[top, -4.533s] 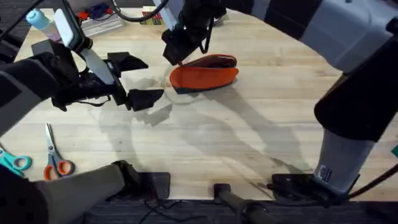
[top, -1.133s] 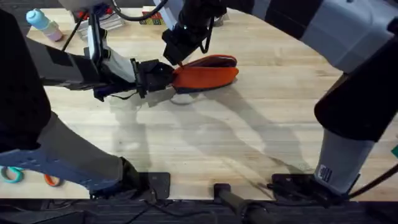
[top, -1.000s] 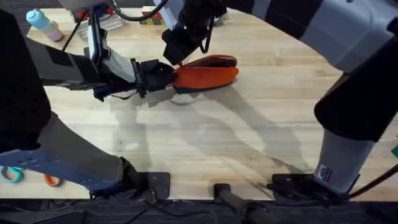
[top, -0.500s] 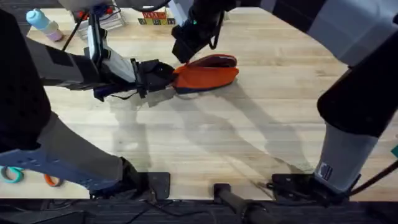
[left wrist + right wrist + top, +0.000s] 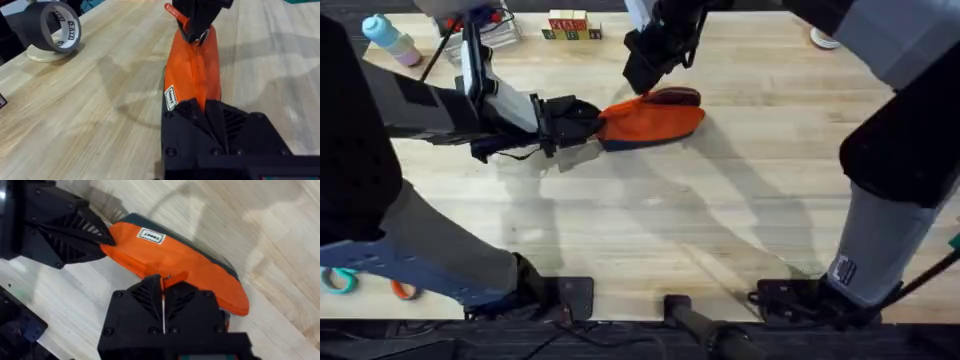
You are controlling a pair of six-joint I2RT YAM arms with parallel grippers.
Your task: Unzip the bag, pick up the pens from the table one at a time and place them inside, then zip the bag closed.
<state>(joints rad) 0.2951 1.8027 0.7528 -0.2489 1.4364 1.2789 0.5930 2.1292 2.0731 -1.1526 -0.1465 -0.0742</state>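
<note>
1. Elongated soft orange fabric pouch with navy base (image 5: pixel 650 122): lying on the light wooden plank counter (image 5: pixel 720 220), near its far middle.
2. Left claw (image 5: pixel 588 122): pinching the pouch's near end, steadying it.
3. Right claw (image 5: pixel 162 287): clamping the small orange zipper pull (image 5: pixel 172 278).
4. Progress, judged: zipping under way. Opening partly visible at the far end; no pens lying on the counter, so likely inside.

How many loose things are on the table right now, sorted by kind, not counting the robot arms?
Orange pencil pouch: 1
Scissors: 2 pairs, one teal-handled, one orange-handled, both partly hidden by the left arm
Roll of black tape: 1
Blue-capped bottle: 1
Row of letter blocks: 1
Clear tray with things in it: 1
Total: at least 7
</note>
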